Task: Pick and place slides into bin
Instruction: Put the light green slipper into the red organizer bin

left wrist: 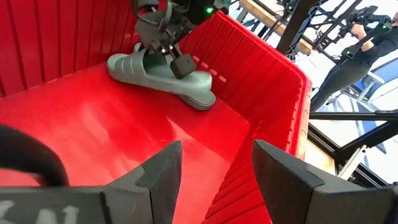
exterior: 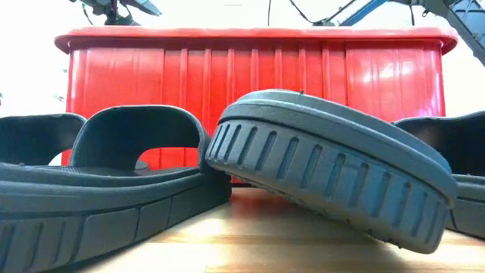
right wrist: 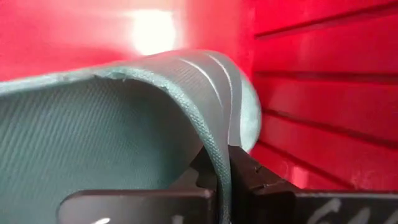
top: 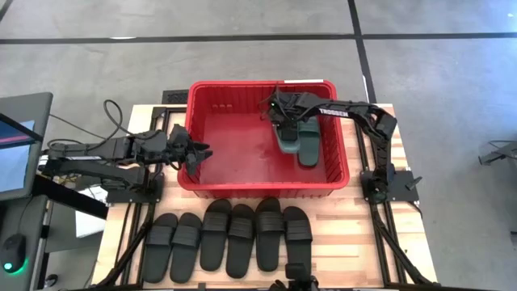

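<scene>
The right gripper (top: 284, 121) is clamped on the strap of a teal slide (top: 288, 139) inside the bin (top: 194, 97), near its right wall — sole just above the floor. The left gripper (top: 194, 153), fingers apart, waits over the bin's left wall; 6 black slides (top: 230, 236) line the table's front edge.

Table (top: 355, 234): pale wooden planks, carried on a dark metal frame.
Bin (top: 335, 137): red tub, set on the far half of the table, roughly central.
Black slides (top: 230, 238): six, laid side by side in a row on the near half, just in front of the bin.
Low view: one black slide (exterior: 333, 171) is tilted, its sole shown, leaning against its neighbour (exterior: 106, 189).
</scene>
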You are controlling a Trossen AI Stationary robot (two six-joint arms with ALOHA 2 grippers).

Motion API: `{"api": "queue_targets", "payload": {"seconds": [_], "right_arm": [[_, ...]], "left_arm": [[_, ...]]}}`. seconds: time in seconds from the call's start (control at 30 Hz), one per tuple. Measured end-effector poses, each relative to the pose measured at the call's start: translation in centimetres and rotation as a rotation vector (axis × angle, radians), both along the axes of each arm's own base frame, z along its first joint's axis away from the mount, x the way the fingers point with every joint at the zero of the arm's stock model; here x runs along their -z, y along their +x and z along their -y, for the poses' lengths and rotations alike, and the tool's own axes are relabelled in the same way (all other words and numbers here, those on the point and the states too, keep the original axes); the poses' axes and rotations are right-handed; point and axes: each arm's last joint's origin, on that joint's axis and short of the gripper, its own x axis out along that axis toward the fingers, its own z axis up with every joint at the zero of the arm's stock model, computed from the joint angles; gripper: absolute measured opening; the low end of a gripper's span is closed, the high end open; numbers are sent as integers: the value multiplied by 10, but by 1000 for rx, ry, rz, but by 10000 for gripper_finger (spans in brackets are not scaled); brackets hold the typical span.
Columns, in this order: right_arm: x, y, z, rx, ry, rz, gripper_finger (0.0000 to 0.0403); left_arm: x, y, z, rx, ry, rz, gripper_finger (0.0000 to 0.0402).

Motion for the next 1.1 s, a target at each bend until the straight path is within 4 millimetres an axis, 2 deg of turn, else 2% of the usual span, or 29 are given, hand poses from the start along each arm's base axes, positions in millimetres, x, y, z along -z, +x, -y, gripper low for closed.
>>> {"api": "queue_targets", "payload": {"seconds": [0.27,0.47,0.7,1.1], "right_arm": [[16,5,-1,-6,22,-42,45],[16,4,-1,-11,32,-40,70],[11,1,5,-6,94,-10,106],[-10,6,7,-47,126,19,219]], "left_arm": [[0,0,0,-1,-4,-2,183],[1,0,0,-1,-4,-5,183],[1,0,0,0,-4,-9,183],[1,0,0,0,-5,-8,183]]}}
